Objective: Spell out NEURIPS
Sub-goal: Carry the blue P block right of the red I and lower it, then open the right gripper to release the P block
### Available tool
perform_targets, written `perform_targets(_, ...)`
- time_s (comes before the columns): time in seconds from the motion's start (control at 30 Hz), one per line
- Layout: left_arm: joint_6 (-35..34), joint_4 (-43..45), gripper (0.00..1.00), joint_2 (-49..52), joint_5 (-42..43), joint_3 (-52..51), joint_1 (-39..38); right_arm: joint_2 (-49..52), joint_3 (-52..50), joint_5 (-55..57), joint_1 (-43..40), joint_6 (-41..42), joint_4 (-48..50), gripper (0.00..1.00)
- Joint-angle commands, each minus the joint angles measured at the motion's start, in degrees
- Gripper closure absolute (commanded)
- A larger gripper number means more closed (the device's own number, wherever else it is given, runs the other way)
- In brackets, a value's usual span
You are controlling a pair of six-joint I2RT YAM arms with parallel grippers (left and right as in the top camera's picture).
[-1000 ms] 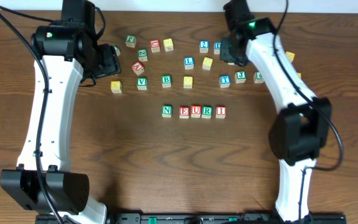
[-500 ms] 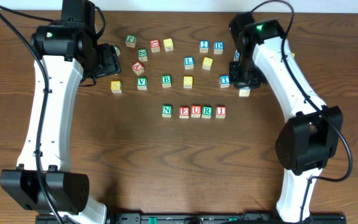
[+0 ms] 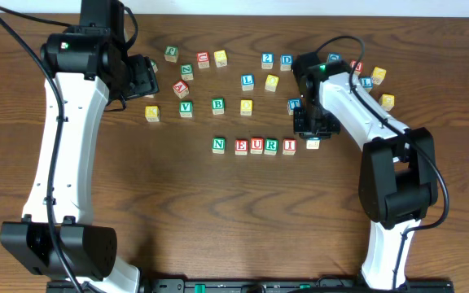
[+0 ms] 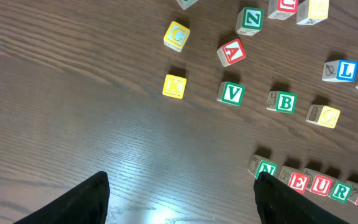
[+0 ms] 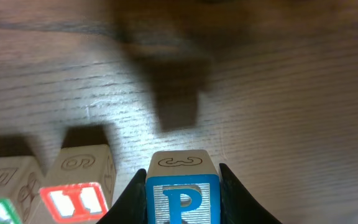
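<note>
Five cubes stand in a row on the table: green N [image 3: 218, 145], red E [image 3: 241, 146], red U [image 3: 256, 146], green R [image 3: 271, 146], red I [image 3: 289, 146]. My right gripper [image 3: 313, 138] is shut on the blue P cube [image 5: 182, 198], which hangs just right of the red I [image 5: 79, 200], a little above the wood with its shadow beyond it. Over at the back left, my left gripper [image 4: 179, 200] is open above bare wood, and the row's N [image 4: 266, 168] lies near its right finger. Several yellow-faced cubes lie among the loose ones.
Loose letter cubes are scattered behind the row: a second green N [image 3: 186, 71], red A [image 3: 181, 88], green V [image 3: 186, 107], green B [image 3: 217, 105], blue L [image 3: 247, 81], blue D [image 3: 287, 60], yellow K [image 4: 174, 86]. More cubes sit at the back right [image 3: 379, 75].
My right arm has swung from the back right cubes forward and left, carrying the P cube to the right end of the row. The left arm has not moved.
</note>
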Motion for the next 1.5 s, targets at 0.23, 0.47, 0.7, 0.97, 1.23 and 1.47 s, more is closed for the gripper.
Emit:
perform_targets(0.23, 0.74, 0.17, 0.26, -0.44, -0.70, 0.70, 0.24, 0.46, -3.26, -2.34, 1.64, 2.27, 4.20, 0.81)
perform_targets(0.47, 0.74, 0.20, 0.26, -0.44, -0.70, 0.70, 0.24, 0.46, -4.04, -2.27, 3.34, 2.25, 5.14, 0.80)
perform_targets(0.7, 0.74, 0.20, 0.27, -0.44, -0.70, 0.70, 0.24, 0.46, -4.04, -2.29, 3.58, 2.23, 5.16, 0.68)
perform_targets(0.97, 0.74, 0.20, 0.26, -0.44, -0.70, 0.70, 0.24, 0.44, -3.72, -2.32, 3.56, 2.21, 6.08, 0.63)
perform_targets(1.23, 0.74, 0.39, 0.26, -0.44, -0.70, 0.70, 0.24, -2.43, 5.42, -2.27, 2.29, 0.74, 3.26, 0.61)
perform_targets(1.47, 0.74, 0.94, 0.26, -0.44, -0.70, 0.70, 0.24, -4.87, 12.48, -1.81, -2.14, -1.01, 2.89, 0.55)
